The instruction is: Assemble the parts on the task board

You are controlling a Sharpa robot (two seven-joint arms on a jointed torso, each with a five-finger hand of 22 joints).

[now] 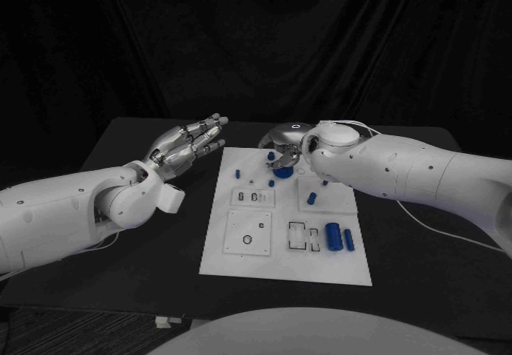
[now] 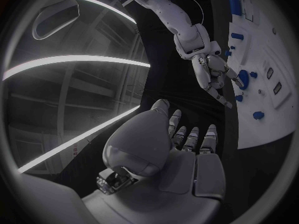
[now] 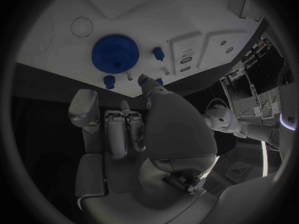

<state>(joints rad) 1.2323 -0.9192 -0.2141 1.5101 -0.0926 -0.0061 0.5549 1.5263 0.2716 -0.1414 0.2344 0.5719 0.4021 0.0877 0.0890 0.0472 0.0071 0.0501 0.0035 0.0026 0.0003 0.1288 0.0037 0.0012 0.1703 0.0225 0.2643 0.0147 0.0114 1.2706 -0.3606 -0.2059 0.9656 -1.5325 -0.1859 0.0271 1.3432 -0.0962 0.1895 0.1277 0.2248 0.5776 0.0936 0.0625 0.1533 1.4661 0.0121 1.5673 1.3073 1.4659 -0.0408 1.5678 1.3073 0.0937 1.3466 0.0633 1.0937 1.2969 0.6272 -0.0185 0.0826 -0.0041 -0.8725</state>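
Note:
The white task board (image 1: 286, 255) lies in the middle of the table. A blue gear (image 1: 284, 172) sits at its far end, also seen as the blue gear (image 3: 115, 52) with small blue pegs (image 3: 159, 53) beside it on the task board (image 3: 56, 55). My right hand (image 1: 286, 146) hovers just above the gear, its fingers apart and holding nothing; the right hand (image 2: 215, 77) reaches down beside the gear (image 2: 243, 78). My left hand (image 1: 190, 144) is raised off the board's far-left corner, with fingers straight and nothing in it.
A blue cylinder (image 1: 334, 235) and a thin blue pin (image 1: 348, 238) lie near the board's right edge. A small blue peg (image 1: 311, 197) stands mid-board. Rectangular slots (image 1: 253, 196) mark the board's left half. Black table surrounds the board.

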